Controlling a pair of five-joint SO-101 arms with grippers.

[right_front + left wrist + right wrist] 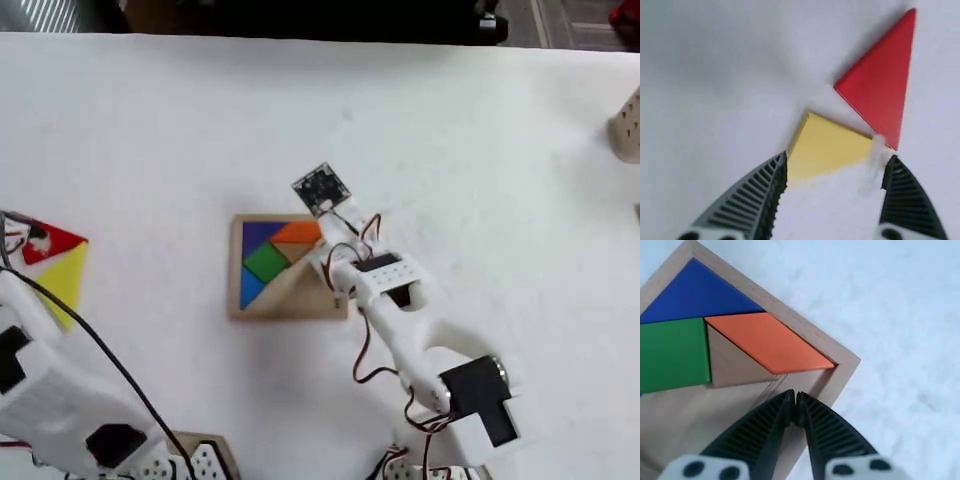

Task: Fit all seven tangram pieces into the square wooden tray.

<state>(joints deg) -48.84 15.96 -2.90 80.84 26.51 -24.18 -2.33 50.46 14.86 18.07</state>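
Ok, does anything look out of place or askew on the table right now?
Nothing is spilled or damaged. The red triangle and yellow triangle lie loose on the table, well away from the wooden tray, part of which is bare. The fitted pieces sit flat.

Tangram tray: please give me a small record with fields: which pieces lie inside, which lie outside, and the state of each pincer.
Wooden tray: floor partly bare
Inside: blue triangle, green square, orange parallelogram
Outside: red triangle, yellow piece, side by side
Left pincer: open, one finger at each side of the yellow piece
Right pincer: shut, empty, above the tray's bare part
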